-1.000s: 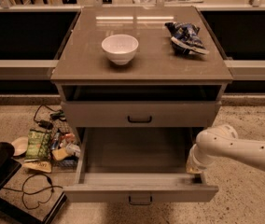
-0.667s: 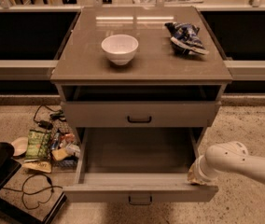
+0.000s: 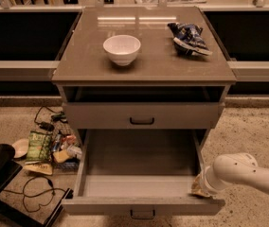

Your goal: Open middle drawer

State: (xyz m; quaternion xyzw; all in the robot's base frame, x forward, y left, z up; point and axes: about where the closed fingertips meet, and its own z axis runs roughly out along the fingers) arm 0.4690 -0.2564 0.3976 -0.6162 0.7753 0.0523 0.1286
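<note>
Fingers at right corner of middle drawer

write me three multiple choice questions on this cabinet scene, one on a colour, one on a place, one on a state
1. What colour is the bowl on the cabinet top?
A) blue
B) white
C) red

2. Where is the pincer?
A) over the bowl
B) on the floor left of the cabinet
C) at the right front corner of the middle drawer

3. What state is the middle drawer in?
A) pulled out, its grey tray empty
B) shut flush with the cabinet
C) pulled out and filled with snacks

Answers:
1 B: the bowl shows plain white against the brown top.
2 C: the white arm comes in from the right and ends at the drawer's right front corner.
3 A: the drawer front stands well forward of the cabinet, and the tray behind it is bare.
</note>
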